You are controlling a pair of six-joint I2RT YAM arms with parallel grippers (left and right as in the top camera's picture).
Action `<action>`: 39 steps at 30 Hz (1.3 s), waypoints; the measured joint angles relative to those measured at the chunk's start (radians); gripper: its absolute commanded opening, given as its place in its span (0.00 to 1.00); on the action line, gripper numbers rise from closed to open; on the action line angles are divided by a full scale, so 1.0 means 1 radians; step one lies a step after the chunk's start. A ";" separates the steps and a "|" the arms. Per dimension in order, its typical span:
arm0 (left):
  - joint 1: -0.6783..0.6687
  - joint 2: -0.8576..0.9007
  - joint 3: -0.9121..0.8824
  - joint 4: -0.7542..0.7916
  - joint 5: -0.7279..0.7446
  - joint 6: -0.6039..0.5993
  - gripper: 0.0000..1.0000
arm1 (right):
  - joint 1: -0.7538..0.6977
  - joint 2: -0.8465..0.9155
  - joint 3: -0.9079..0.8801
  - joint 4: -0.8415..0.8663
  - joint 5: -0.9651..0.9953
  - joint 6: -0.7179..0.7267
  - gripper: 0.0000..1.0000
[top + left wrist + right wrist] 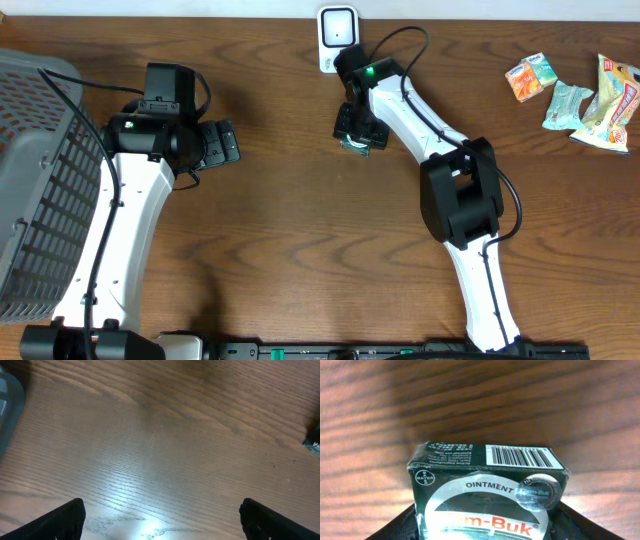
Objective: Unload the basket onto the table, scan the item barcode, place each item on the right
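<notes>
Pickup step: right gripper straddles the green ointment box, pinch unconfirmed, left gripper spread idle; next, lift and turn barcode toward white scanner.

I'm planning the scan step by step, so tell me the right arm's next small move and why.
Probably close the right gripper on the green box: its fingers flank the box, but a firm grip isn't evident. The box lies on the table, barcode showing, with the scanner close by.
</notes>
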 measured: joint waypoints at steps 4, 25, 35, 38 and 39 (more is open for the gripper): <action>0.000 0.000 0.000 0.000 0.000 0.000 0.98 | 0.000 -0.040 -0.007 -0.010 0.000 -0.323 0.51; 0.000 0.000 0.000 0.000 0.000 0.000 0.98 | -0.042 -0.248 -0.008 0.014 -0.126 -0.703 0.99; 0.000 0.000 0.000 0.000 0.000 0.000 0.98 | -0.004 -0.236 -0.095 0.047 0.021 0.084 0.99; 0.000 0.000 0.000 0.000 0.000 0.000 0.98 | 0.019 -0.233 -0.179 0.125 0.080 0.232 0.99; 0.000 0.000 0.000 0.000 0.000 0.000 0.98 | 0.028 -0.231 -0.224 0.192 0.095 0.277 0.99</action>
